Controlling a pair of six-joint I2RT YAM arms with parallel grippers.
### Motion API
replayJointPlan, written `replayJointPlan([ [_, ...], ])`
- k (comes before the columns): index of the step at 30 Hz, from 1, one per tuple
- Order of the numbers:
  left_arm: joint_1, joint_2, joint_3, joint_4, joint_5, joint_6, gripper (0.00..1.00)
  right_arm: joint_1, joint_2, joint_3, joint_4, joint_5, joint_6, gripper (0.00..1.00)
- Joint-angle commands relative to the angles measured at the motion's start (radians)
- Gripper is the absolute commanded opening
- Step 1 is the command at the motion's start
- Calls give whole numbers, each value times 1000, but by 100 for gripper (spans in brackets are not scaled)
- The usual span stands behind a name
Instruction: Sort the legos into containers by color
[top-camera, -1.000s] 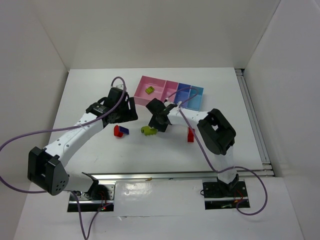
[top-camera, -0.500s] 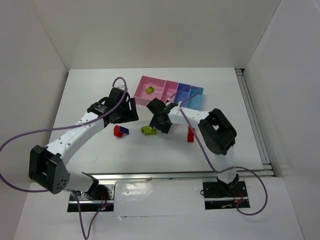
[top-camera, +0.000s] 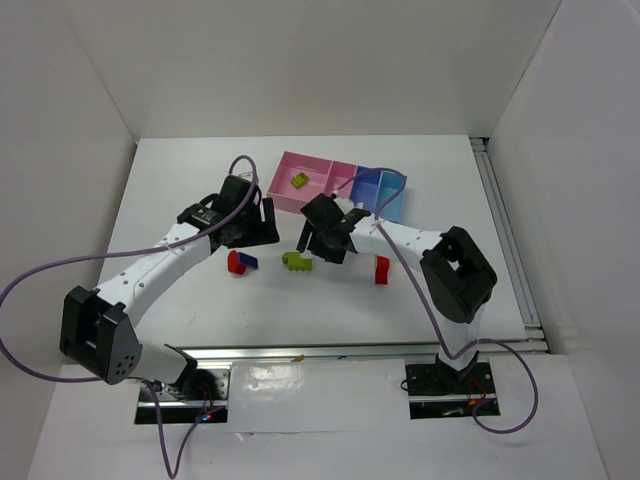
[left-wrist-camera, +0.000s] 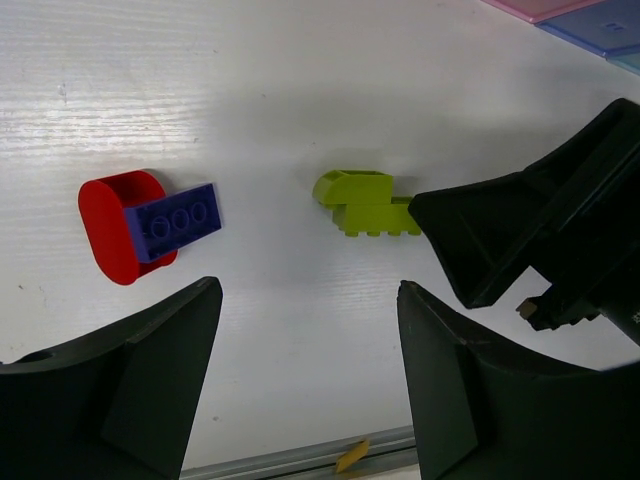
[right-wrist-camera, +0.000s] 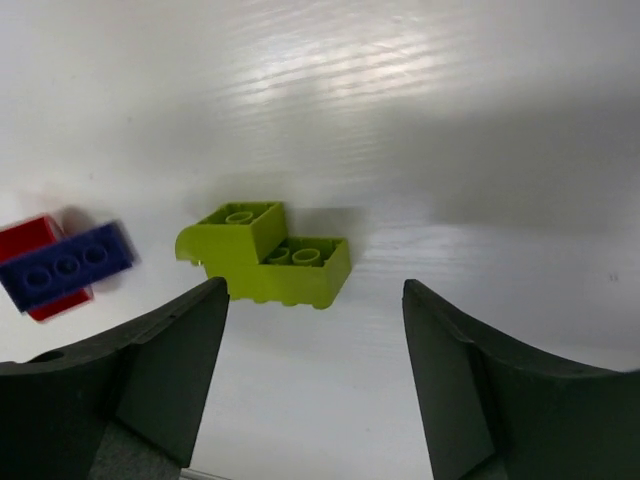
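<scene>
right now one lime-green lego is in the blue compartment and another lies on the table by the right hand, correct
Not the blue one: the top view shows that lime-green lego in the large pink compartment. The other lime-green lego does lie on the table by the right hand.

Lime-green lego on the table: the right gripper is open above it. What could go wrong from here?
1. The lime-green lego lies off centre under the right gripper, nearer one finger, so closing may push or turn it.
2. The left gripper, also open, hovers close by; the arms could collide.
3. The red lego lies beside the right arm and may be swept.
</scene>
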Motion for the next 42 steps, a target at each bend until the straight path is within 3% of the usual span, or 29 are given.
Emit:
replayJointPlan([
  [1, -3, 4, 26, 21, 21, 13, 82, 21, -41, 1, 113, -24, -259, 79],
  [5, -3, -5, 26, 21, 3, 1, 83, 21, -12, 64, 97, -84, -534, 84],
  [10, 149, 8, 37, -17, 128, -38, 83, 21, -34, 24, 147, -122, -743, 82],
  [12, 189, 8, 37, -17, 139, -38, 83, 21, -44, 0, 166, -209, -848, 82],
  [13, 198, -2, 37, -17, 139, -29, 83, 21, -44, -1, 175, -226, -876, 83],
  [14, 198, -11, 37, -17, 139, -15, 83, 21, -29, -1, 175, -258, -922, 93],
  [16, 207, -11, 47, -26, 139, -15, 83, 21, 1, -1, 187, -269, -956, 100],
  [25, 207, -29, 26, -26, 150, -15, 83, 30, 68, -10, 268, -435, -995, 99],
  [28, 207, -29, 15, -26, 150, -15, 83, 39, 90, -28, 304, -401, -995, 93],
  [36, 207, -20, 15, -26, 150, -5, 83, 48, 67, -86, 314, -312, -985, 64],
  [37, 207, -11, 15, -26, 150, 4, 83, 48, 58, -86, 314, -303, -985, 57],
  [40, 207, 1, 24, -26, 150, 4, 83, 48, 47, -106, 323, -292, -975, 53],
  [42, 207, 12, 24, -26, 161, 4, 83, 58, 47, -116, 324, -283, -964, 43],
])
